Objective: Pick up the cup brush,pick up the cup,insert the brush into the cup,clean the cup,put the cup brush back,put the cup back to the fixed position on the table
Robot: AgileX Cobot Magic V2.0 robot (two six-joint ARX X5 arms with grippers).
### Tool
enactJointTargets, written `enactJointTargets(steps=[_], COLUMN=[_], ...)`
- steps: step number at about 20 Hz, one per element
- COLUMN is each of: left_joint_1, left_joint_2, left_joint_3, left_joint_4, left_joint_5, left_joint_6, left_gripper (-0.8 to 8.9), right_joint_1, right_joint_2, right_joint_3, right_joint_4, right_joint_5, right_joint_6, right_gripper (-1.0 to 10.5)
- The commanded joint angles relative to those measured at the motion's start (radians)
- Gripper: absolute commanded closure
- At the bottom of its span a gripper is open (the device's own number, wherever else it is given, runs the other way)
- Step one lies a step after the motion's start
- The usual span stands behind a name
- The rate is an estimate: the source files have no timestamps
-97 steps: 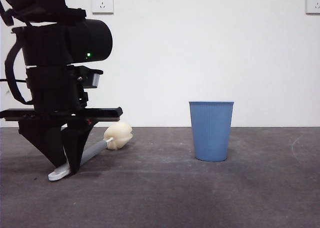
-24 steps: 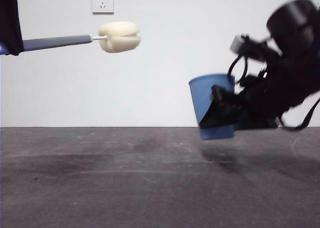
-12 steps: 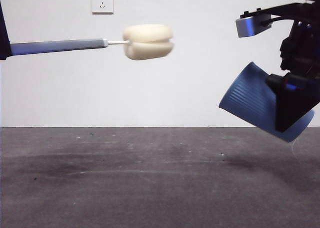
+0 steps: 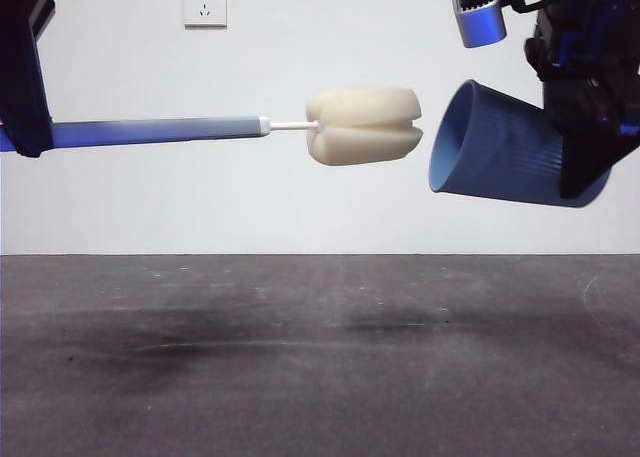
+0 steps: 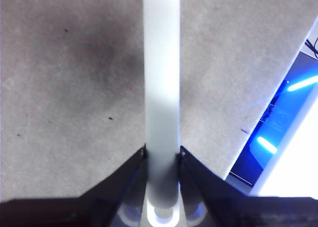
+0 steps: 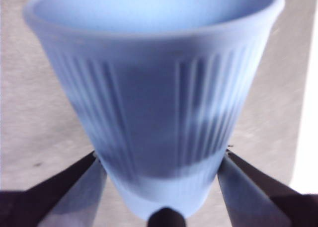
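Observation:
My left gripper (image 4: 25,127) is shut on the cup brush's grey handle (image 4: 160,131) and holds it level high above the table, at the left of the front view. The cream-yellow sponge head (image 4: 362,125) points right, just short of the cup's mouth. In the left wrist view the handle (image 5: 161,88) runs between my jaws at the left gripper (image 5: 162,155). My right gripper (image 4: 585,162) is shut on the blue ribbed cup (image 4: 495,159), held on its side in the air with its mouth facing left toward the sponge. The right wrist view shows the cup (image 6: 159,103) clamped near its base by the right gripper (image 6: 161,177).
The dark grey table (image 4: 320,357) lies below with faint pale smears. A white wall with a socket (image 4: 205,4) stands behind. The left wrist view shows the table's edge and blue lights (image 5: 278,137) beyond it.
The brush has moved right, so its sponge head is now close to the cup's mouth. The cup has risen and tipped further onto its side. Four seconds ago both lay or stood on the table.

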Motion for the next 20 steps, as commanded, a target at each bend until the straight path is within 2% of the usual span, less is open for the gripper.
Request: enactJointTargets(steps=[1,7,12,20], left_joint_1=[-0.014,-0.051,-0.082,-0.117], left_joint_2=[0.02,0.084,0.15,0.221], left_joint_3=[-0.006,-0.006,-0.006,-0.005], left_joint_4=[0.006,0.049,0.1,0.24], left_joint_5=[0.002,0.001,0.003,0.032], left_joint_6=[0.011,0.011,-0.003,-0.095], left_gripper=[8.22,8.22,8.22,8.22], right_joint_1=[0.023,0.087,0.145,0.253], right_joint_2=[0.006,0.009,0.027,0.103], right_joint_3=[0.0,0.0,0.0,0.0], right_joint_4=[0.012,0.006,0.008,0.019], right_joint_5=[0.016,0.049,0.06,0.06], right_joint_6=[-0.074,-0.172,-0.188,-0.186], right_gripper=[9.6,9.6,9.6,9.6])
